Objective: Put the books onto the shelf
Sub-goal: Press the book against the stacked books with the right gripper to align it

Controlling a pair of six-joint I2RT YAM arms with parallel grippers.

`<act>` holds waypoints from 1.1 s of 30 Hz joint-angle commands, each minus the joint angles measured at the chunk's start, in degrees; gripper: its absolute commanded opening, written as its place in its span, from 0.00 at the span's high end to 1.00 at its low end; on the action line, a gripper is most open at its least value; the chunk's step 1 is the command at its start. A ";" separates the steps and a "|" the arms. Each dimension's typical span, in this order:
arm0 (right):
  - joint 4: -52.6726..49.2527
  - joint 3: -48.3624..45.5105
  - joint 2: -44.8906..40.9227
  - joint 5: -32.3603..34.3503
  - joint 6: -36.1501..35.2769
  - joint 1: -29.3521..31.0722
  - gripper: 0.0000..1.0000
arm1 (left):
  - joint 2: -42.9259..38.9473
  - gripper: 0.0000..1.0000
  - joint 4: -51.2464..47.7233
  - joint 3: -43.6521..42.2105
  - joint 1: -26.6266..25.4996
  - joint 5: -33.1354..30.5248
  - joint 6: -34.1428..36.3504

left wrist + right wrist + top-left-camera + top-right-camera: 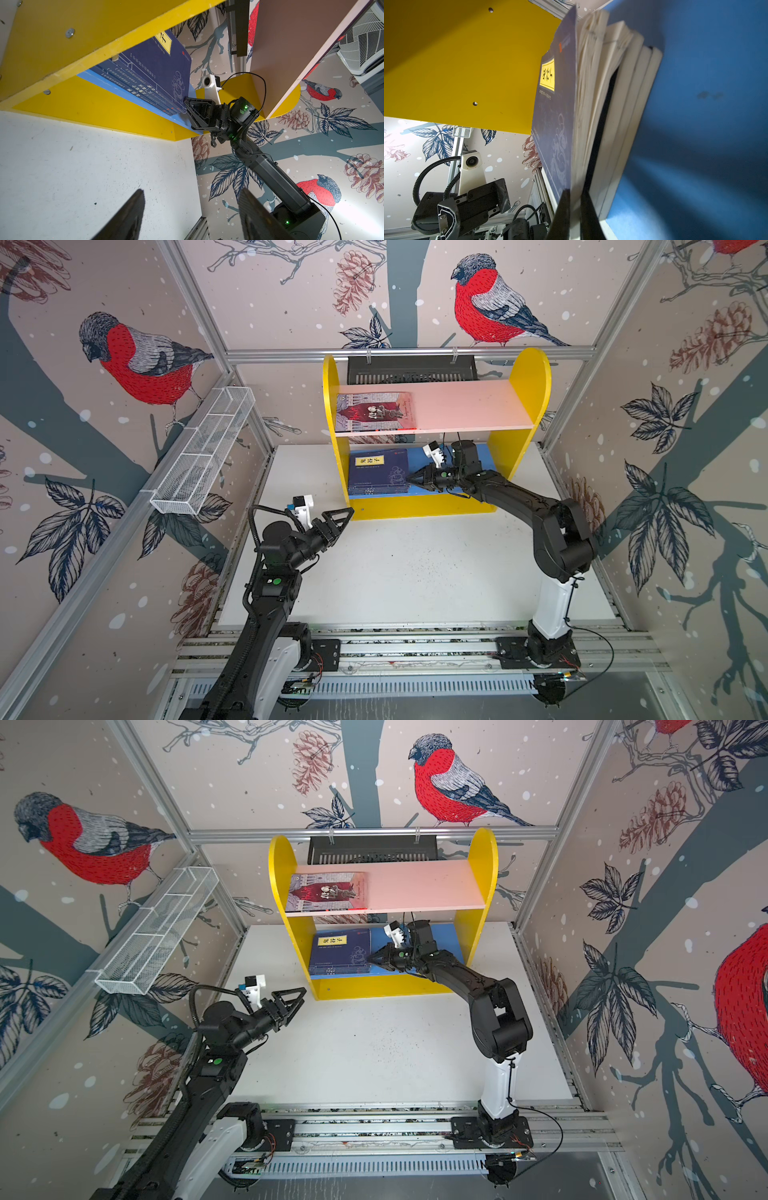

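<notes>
Low on the shelf (528, 377), a two-tier unit with rounded yellow side panels and a yellow base, the smooth blue lower board (415, 458) carries a flat stack of navy books (374, 472) set against the shelf's left panel. The top cover is matte navy, with a yellow rectangular title label and a pale scrolled ornament. The spines face the shelf's open front and carry pale lettering.

In the right wrist view the cream page edges (591, 83) show. The upper pages are fanned and stand off the lower blocks, with a dark gap between them.

The right gripper (411, 479) reaches into the lower tier from the shelf's right side. Its black wedge-shaped fingers (562, 214) are pressed together on the stack's front right corner, one over the cover and one under the upper pages. How many books lie inside the pinch cannot be told.

On the pink upper board (469, 406), at the shelf's left end, a grey-lilac book (374, 411) with a dark red picture lies flat.

The left gripper (348, 512) hovers just off the shelf's front left corner, above the speckled white table (395, 572), with its triangular jaws spread and nothing between them.

A black slotted tray (411, 369) hangs behind the shelf's top. A white wire mesh basket (203, 456) sits well to the shelf's left.
</notes>
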 commanded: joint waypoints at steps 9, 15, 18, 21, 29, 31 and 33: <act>2.07 0.44 0.16 0.10 1.05 0.37 0.96 | -0.27 0.28 2.29 -0.15 -0.04 0.31 -0.37; 0.87 1.12 0.64 0.34 0.33 0.70 0.96 | -0.11 0.28 2.30 -0.07 -0.11 0.31 -0.29; 0.74 1.23 0.64 0.33 0.25 0.76 0.96 | -0.09 0.28 2.43 -0.15 -0.22 0.22 -0.26; 0.39 1.32 0.69 0.48 -0.01 0.71 0.96 | -0.09 0.28 2.44 -0.07 -0.24 0.26 -0.32; -0.92 1.39 0.42 1.41 -0.94 0.64 0.75 | -0.06 0.28 2.42 -0.09 -0.24 0.22 -0.26; -1.02 1.24 0.06 1.96 -1.03 0.50 0.73 | -0.09 0.28 2.42 0.00 -0.29 0.30 -0.34; -0.94 1.32 -0.31 2.36 -0.99 0.26 0.69 | 0.04 0.28 2.42 0.03 -0.28 0.31 -0.35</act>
